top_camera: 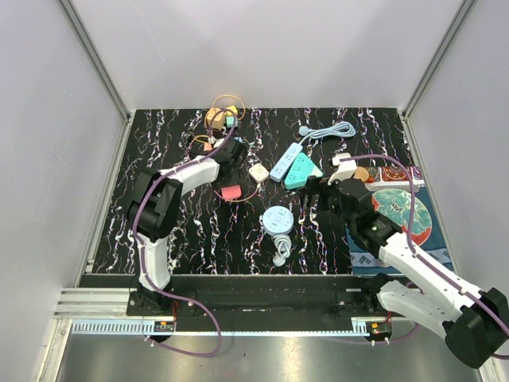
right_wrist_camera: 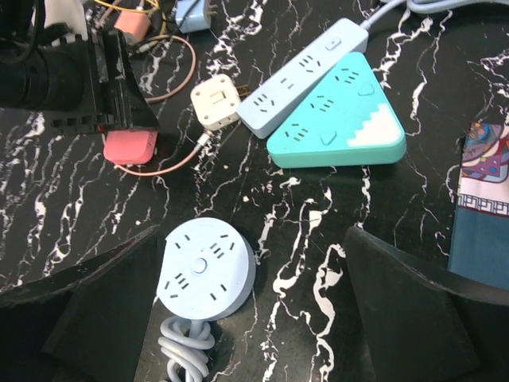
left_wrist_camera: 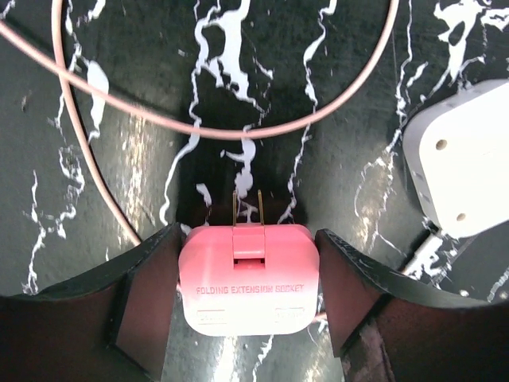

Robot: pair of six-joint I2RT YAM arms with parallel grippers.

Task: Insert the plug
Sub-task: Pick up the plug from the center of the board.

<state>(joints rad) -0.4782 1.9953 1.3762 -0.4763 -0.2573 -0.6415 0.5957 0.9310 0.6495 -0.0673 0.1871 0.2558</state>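
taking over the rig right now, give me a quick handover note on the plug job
Left hand: fingers down on either side of the pink plug; a firm grip cannot be confirmed.
Right hand: open, holding nothing, above the round blue socket.
Things: the pink plug lies on the table, prongs out and pointing away from the left hand. The teal triangular strip and the long pale blue strip lie side by side beyond the round one.
Done: left hand lined up on the plug.
Left: grip, lift, carry to a socket, push the prongs in.
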